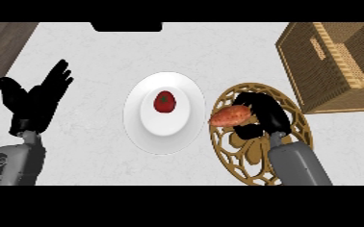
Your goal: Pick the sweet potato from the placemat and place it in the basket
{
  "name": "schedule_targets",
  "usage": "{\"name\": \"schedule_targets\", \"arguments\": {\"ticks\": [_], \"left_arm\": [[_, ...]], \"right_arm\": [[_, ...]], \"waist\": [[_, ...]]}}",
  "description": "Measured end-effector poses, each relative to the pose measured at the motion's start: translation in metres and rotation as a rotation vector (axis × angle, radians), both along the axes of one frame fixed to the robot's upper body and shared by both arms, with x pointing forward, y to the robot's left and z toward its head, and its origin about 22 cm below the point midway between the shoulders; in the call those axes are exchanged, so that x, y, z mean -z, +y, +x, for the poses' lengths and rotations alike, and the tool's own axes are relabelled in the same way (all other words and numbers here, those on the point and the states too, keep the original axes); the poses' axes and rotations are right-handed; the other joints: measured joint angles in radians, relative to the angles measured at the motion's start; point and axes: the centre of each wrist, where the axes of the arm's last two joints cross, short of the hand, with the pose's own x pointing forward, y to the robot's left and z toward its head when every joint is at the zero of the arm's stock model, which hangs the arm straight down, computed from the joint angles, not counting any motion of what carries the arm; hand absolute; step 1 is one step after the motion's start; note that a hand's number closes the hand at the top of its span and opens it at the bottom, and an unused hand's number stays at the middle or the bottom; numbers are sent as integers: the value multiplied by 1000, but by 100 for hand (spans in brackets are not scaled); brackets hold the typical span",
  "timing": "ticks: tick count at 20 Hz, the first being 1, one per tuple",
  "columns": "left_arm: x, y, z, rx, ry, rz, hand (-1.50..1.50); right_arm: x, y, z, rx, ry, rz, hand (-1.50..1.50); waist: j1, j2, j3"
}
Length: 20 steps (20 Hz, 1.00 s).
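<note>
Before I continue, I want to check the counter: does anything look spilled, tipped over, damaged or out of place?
Nothing stands out. The tomato sits on the white plate, the basket stands upright, and the right hand curls round the sweet potato over the placemat.

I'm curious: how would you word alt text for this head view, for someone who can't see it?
The right hand curls round a sweet potato over a round gold placemat. A wicker basket sits at the far right, a tomato on a white plate in the middle, and the left hand rests open at the left.
</note>
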Motion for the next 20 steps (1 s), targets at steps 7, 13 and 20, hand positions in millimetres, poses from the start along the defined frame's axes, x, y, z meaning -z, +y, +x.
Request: {"name": "schedule_targets", "arguments": {"ticks": [7, 13, 20], "left_arm": [[-1, -14, 7, 38, -13, -3, 0], [-11, -30, 15, 97, -48, 1, 0], [-16, -46, 22, 152, -67, 9, 0]], "right_arm": [[-17, 17, 45, 323, 4, -25, 150], [-51, 14, 87, 735, 10, -14, 150], [-104, 28, 125, 965, -157, 64, 150]], "waist": [[40, 18, -1], [103, 49, -1], [153, 64, 1]]}}
